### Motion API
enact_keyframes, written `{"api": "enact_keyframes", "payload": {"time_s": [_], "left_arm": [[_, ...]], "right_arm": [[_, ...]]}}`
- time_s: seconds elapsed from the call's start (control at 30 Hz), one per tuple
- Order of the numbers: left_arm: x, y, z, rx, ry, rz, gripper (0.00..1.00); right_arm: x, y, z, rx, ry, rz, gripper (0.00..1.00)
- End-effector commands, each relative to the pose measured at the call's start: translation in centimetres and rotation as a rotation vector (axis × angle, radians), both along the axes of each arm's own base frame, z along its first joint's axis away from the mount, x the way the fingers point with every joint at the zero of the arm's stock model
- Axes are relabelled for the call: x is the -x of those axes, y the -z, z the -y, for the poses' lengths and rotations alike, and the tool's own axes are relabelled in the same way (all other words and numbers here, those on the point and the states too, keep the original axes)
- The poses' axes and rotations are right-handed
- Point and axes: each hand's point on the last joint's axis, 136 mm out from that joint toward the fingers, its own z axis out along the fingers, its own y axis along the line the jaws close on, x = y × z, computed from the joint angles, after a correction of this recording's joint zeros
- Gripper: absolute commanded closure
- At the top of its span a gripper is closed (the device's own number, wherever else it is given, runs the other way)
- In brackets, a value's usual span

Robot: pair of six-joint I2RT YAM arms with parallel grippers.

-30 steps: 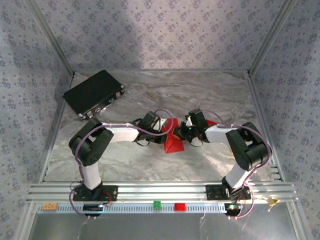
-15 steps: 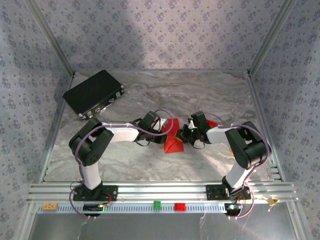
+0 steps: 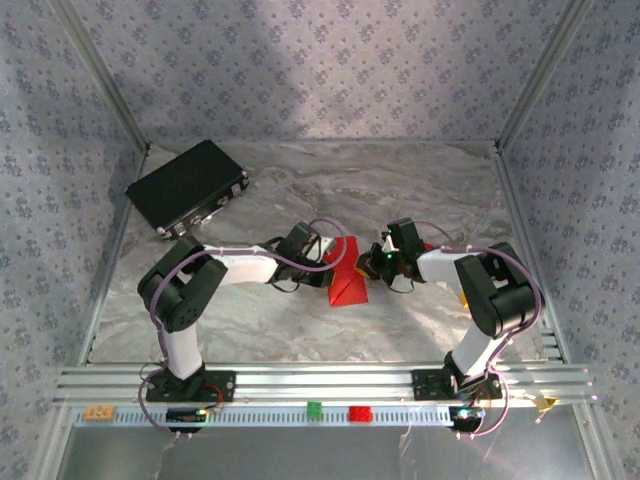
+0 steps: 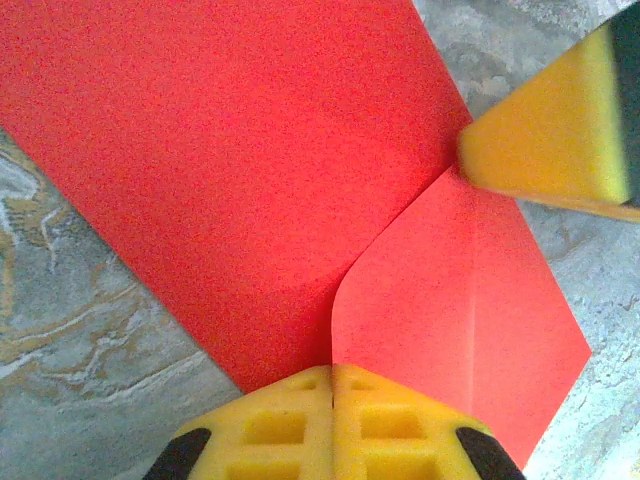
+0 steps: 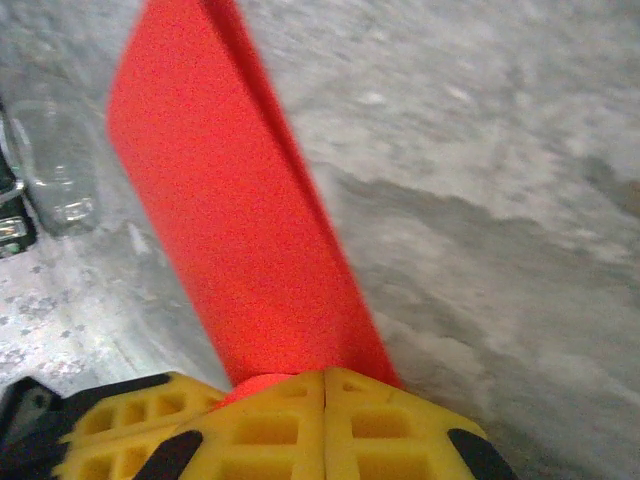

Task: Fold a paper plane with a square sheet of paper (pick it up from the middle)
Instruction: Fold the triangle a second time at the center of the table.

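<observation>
We look down on a marbled grey table [image 3: 400, 190] with two arms reaching toward its middle. Between them lies the red sheet of paper [image 3: 347, 290], partly folded, with a pointed corner aimed at the near edge.

The left gripper [image 3: 333, 261] meets the sheet from the left. In the left wrist view its yellow fingers [image 4: 290, 425] are pressed together with no gap, clamping the edge of the sheet [image 4: 250, 180] where a folded flap overlaps the flat layer. One yellow finger of the right gripper [image 4: 545, 150] touches the paper at the upper right of that view.

The right gripper [image 3: 369, 267] meets the sheet from the right. In the right wrist view its claw [image 5: 325, 400] is also pinched tight, pressing on a long red flap [image 5: 240, 250] that lies on the table.

Compared with a second ago, the right wrist has drawn slightly back toward its own side. The left arm has not moved, both claws have stayed closed, and the paper sits in about the same spot.

A flat black box [image 3: 187, 186] lies at the far left, well apart from the paper.
</observation>
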Motion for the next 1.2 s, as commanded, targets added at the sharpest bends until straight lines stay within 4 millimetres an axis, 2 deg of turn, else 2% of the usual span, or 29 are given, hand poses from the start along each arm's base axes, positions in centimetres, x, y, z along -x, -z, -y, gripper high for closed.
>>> {"api": "enact_keyframes", "payload": {"time_s": [0.0,0.07,0.13,0.37,0.47,0.9,1.17], "left_arm": [[1.0,2.1,-1.1,-0.068,0.002,-0.061,1.00],[1.0,2.2,-1.1,-0.068,0.003,-0.063,1.00],[1.1,2.3,-1.2,-0.070,0.003,-0.063,1.00],[1.1,2.2,-1.2,-0.070,0.004,-0.062,1.00],[1.1,2.3,-1.2,-0.071,0.002,-0.063,1.00],[1.0,2.3,-1.2,-0.071,0.001,-0.064,1.00],[1.0,2.3,-1.1,-0.070,0.001,-0.063,1.00]], "right_arm": [[1.2,2.5,1.7,0.077,0.027,-0.073,0.93],[1.2,2.9,2.1,0.093,0.045,-0.092,0.93],[0.9,2.4,2.1,0.088,0.048,-0.082,0.93],[-0.5,-2.9,0.0,0.009,-0.005,0.041,0.91],[-0.2,-3.8,-0.8,0.010,-0.034,0.063,0.91],[2.0,-1.8,-4.1,-0.045,-0.111,0.012,0.92],[3.9,1.4,-2.7,0.019,-0.096,-0.069,0.92]]}}
